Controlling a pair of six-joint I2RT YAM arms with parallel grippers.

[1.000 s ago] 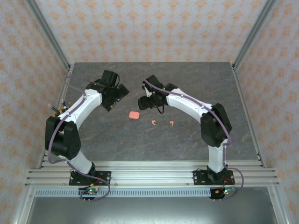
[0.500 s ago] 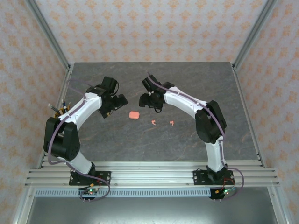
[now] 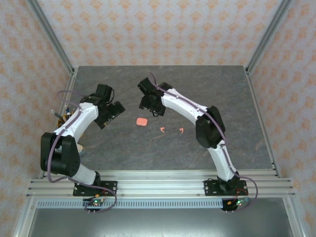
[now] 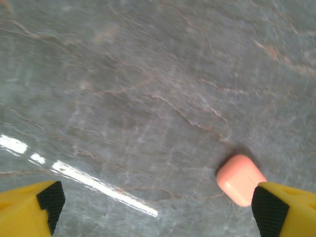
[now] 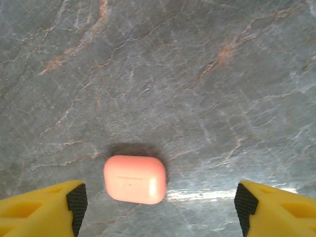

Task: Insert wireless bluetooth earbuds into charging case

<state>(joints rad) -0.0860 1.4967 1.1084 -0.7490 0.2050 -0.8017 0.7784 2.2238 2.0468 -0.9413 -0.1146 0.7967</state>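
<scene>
The top external camera is fixed above and behind the arm bases and looks down over the whole tabletop (image 3: 207,89). Each wrist camera looks steeply down at the tabletop from close range, with its own fingertips (image 4: 29,212) in the lower frame corners. All three views share the pink charging case (image 3: 141,121).

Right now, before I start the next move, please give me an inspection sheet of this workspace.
Surface: grey marbled table, some glare.
Job's things: closed pink case lying flat; two pink earbuds loose nearby, apart from each other.
Clutter: small coloured bits at the left edge, too small to tell.
Grippers: left gripper and right gripper, jaws open, holding nothing.
Cables: purple cables along both arms.
Surroundings: patterned walls, metal frame.
</scene>
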